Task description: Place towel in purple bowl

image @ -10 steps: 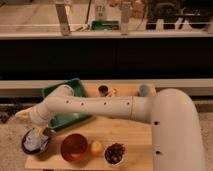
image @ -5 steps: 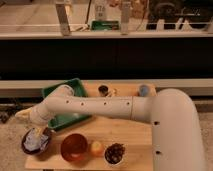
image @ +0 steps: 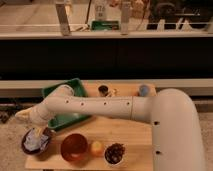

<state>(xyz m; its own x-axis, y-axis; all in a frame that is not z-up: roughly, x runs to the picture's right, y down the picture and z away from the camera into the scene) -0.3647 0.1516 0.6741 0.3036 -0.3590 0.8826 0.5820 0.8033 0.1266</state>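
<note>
Dim warm indoor light, soft blur throughout, end effector (image: pixel 31 131) in shadow

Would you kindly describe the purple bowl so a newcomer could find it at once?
On the wooden table, follow the front row of dishes to its left end, where the arm's tool hangs. The purple bowl sits beneath it, the only dish holding a pale towel.

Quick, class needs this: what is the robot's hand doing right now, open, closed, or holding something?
Hand: over the purple bowl at the table's front left, where the towel lies; open or closed cannot be told.
</note>
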